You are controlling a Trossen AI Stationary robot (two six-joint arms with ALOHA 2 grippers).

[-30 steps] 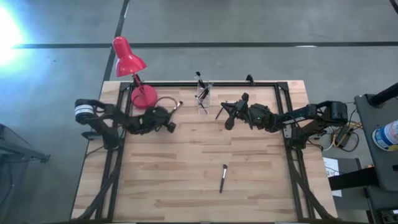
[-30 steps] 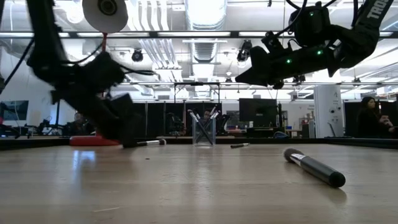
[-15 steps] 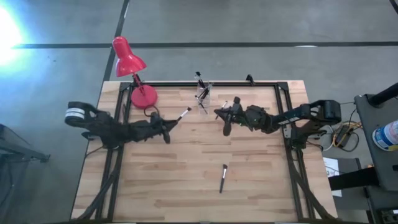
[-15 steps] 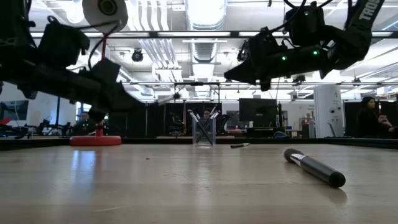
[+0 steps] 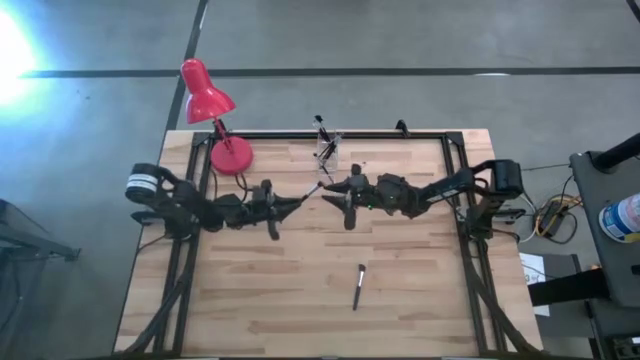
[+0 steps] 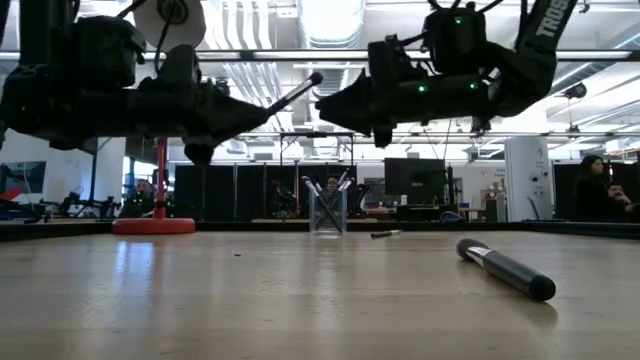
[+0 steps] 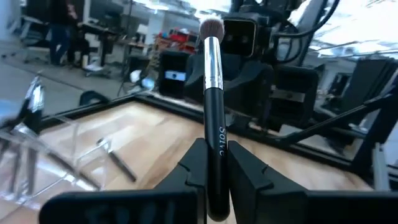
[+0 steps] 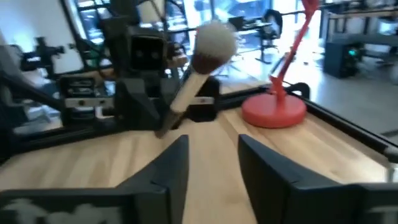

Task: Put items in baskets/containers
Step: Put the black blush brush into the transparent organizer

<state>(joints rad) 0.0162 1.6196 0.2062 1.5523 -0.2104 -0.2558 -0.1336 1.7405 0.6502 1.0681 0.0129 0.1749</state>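
A small clear plastic holder (image 6: 328, 212) stands near the table's far edge, midway along it, with several dark-handled brushes (image 6: 343, 184) upright inside, their tips fanning above the rim; in the high view the same holder (image 5: 326, 152) sits just right of the red desk lamp (image 5: 212, 112). Two more brushes lie on the wooden table (image 5: 300, 290): a short dark one (image 6: 385, 234) near the holder and a larger one (image 5: 358, 286) toward the near side, well apart from the holder.

Both arms are raised above the table and reach toward each other in front of the holder. The left gripper (image 7: 215, 163) pinches a black-handled makeup brush (image 7: 212, 106) low on its handle, the silver ferrule and bristle head pointing toward the other arm. In the low view that brush (image 6: 292, 93) slants upward from the left gripper (image 6: 240, 112), its tip just short of the right gripper (image 6: 325, 107). The right gripper (image 8: 211, 158) has its jaws spread apart with nothing between them, facing the pale bristle head (image 8: 213, 45), which hangs beyond its fingertips, apart from them.
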